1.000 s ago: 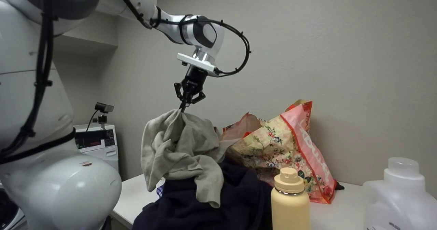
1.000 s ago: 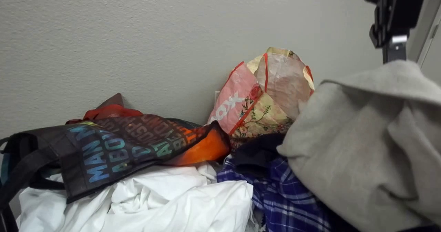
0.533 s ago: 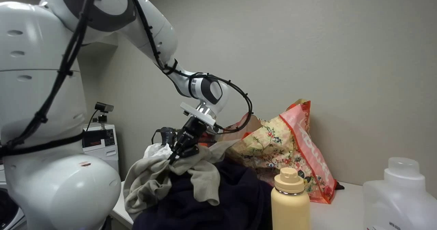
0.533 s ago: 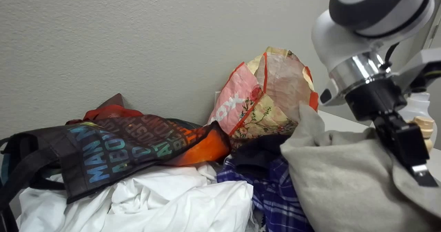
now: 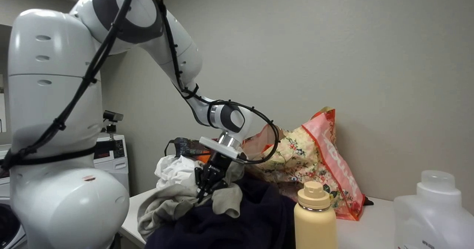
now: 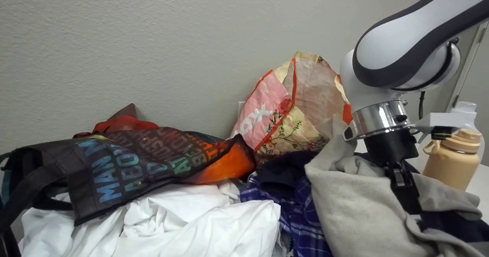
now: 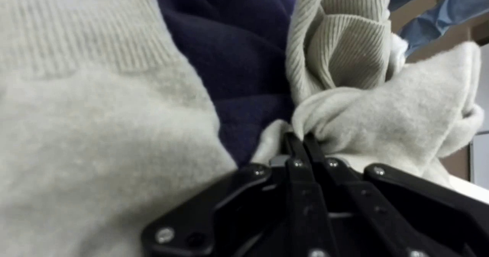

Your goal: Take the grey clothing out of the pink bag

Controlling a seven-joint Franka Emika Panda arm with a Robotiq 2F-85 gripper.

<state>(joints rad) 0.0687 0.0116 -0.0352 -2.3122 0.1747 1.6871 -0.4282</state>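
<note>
The white arm (image 5: 188,49) rises tall, bends over at the top and slopes down to its wrist (image 5: 232,119), and from there I see the black gripper (image 7: 301,138) angled downward, its two fingers (image 7: 305,196) close together at the tips

Both my exterior views face the wall (image 5: 351,67), sharing the pink bag (image 5: 307,160); in an exterior view the arm (image 5: 48,93) stands close. My wrist view looks along the claw (image 7: 301,138), near the grey clothing (image 7: 103,127).
</note>
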